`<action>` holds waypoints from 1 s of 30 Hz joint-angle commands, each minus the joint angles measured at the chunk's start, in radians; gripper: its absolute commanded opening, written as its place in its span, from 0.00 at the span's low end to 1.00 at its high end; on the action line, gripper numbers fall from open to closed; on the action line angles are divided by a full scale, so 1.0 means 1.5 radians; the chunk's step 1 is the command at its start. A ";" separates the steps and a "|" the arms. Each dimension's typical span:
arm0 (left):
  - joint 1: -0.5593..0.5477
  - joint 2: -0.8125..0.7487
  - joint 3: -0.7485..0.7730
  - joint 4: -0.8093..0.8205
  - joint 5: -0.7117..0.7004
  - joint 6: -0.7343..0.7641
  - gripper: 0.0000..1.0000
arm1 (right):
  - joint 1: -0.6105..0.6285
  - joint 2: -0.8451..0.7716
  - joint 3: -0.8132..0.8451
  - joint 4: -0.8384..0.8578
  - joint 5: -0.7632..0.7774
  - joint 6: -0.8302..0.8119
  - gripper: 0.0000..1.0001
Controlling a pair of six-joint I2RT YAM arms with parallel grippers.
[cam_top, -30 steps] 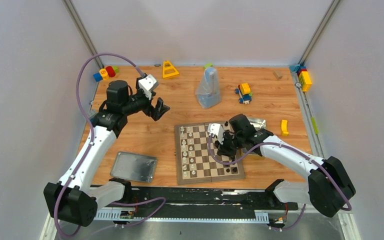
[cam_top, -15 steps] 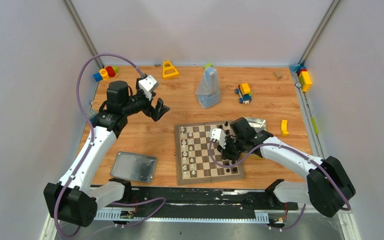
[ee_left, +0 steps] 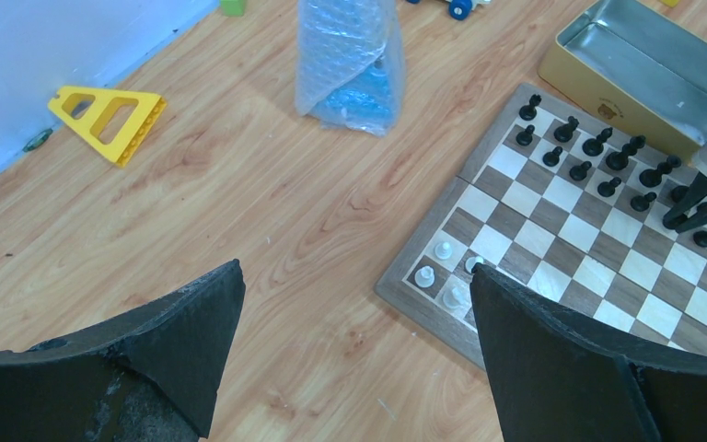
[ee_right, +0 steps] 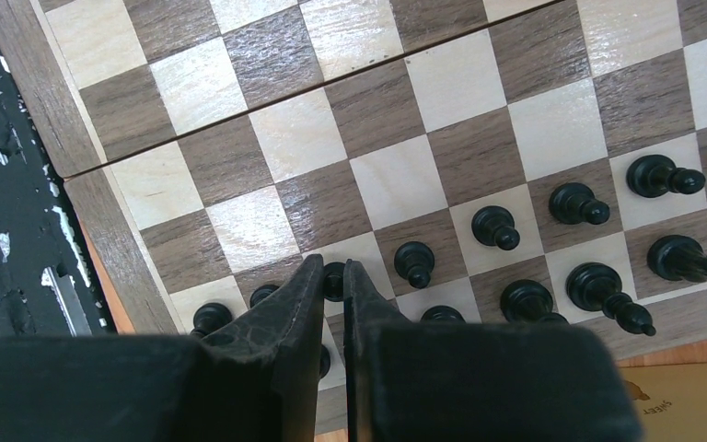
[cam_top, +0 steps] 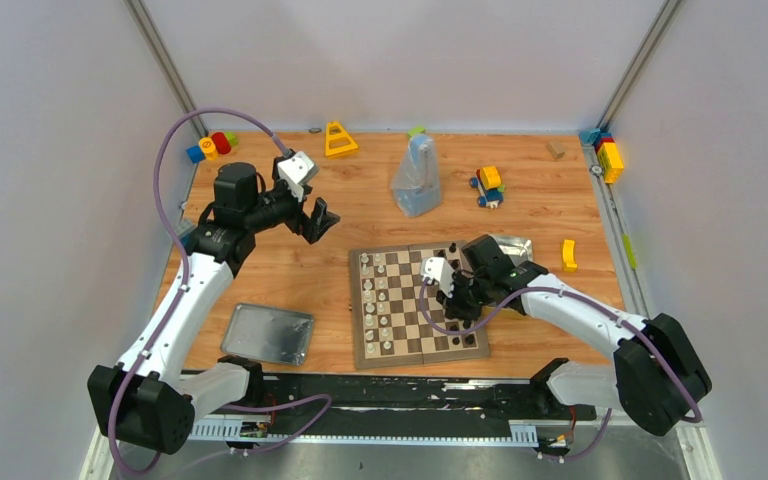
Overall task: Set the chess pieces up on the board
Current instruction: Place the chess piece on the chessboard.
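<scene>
- The left arm [cam_top: 185,300] rises from its base, elbow bent, and its wrist is held above the table's [cam_top: 290,275] far-left part, turned toward the board [cam_top: 357,312].
- The left fingers [ee_left: 184,341] are spread wide with nothing between them.
- The right arm [cam_top: 580,305] reaches in from the right, its wrist tipped down over the board's right side.
- The right fingers [ee_right: 285,322] are almost pressed together, pinching a small black piece [ee_right: 333,279] at their tips, low among its fellows.
- The board lies flat at the table's near centre, with dark and cream squares, a brown border and a seam across its middle.
- Cream pieces [cam_top: 371,298] stand along its left side.
- Black pieces [ee_left: 598,145] stand upright in two rows along its right side.
</scene>
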 commanded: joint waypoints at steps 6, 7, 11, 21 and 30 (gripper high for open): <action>0.004 -0.016 -0.001 0.021 0.012 0.005 1.00 | -0.005 -0.017 -0.009 0.003 -0.003 -0.014 0.14; 0.004 -0.016 -0.001 0.022 0.013 0.005 1.00 | -0.005 -0.018 -0.009 0.003 -0.004 -0.013 0.15; 0.004 -0.016 -0.001 0.023 0.013 0.005 1.00 | -0.005 -0.021 -0.008 0.003 -0.004 -0.011 0.19; 0.004 -0.015 0.000 0.021 0.014 0.004 1.00 | -0.005 -0.025 -0.005 0.002 -0.004 -0.007 0.23; 0.004 -0.017 0.001 0.019 0.013 0.007 1.00 | -0.005 -0.056 0.036 -0.010 0.000 0.013 0.29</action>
